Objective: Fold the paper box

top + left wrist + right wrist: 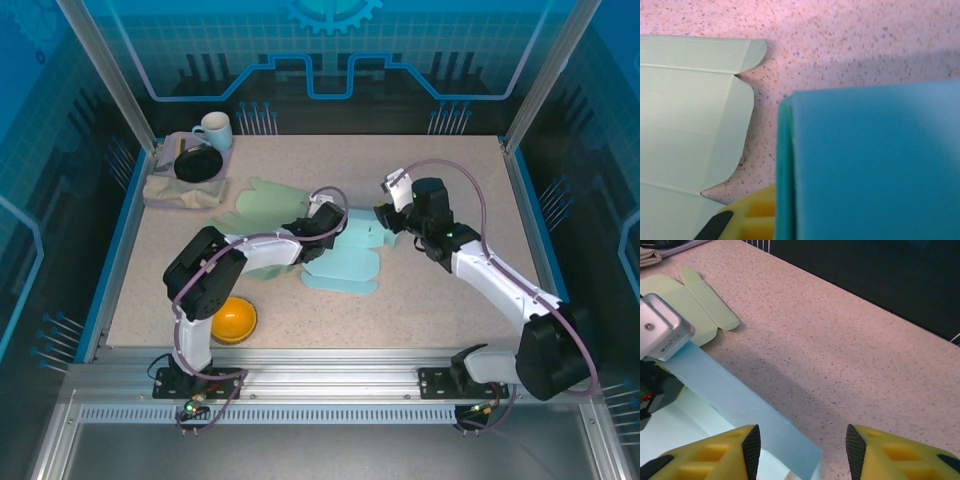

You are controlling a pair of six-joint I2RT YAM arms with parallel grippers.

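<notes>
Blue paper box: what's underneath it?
The blue paper box lies on the speckled table. The left gripper covers its left edge, so any overlap with the green sheet is hidden.

No word, brand or number can be read anywhere: the small label (pixel 671 346) on the silver housing (pixel 660 325) at the left of the right wrist view is too blurred, and the far backdrop (pixel 230 40) bears only a gear emblem (pixel 333 12) without lettering.

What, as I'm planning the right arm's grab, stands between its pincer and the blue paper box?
Nothing visible: the open right pincer hangs beside the raised flap of the blue paper box, the flap's end and table showing between its fingers.
</notes>
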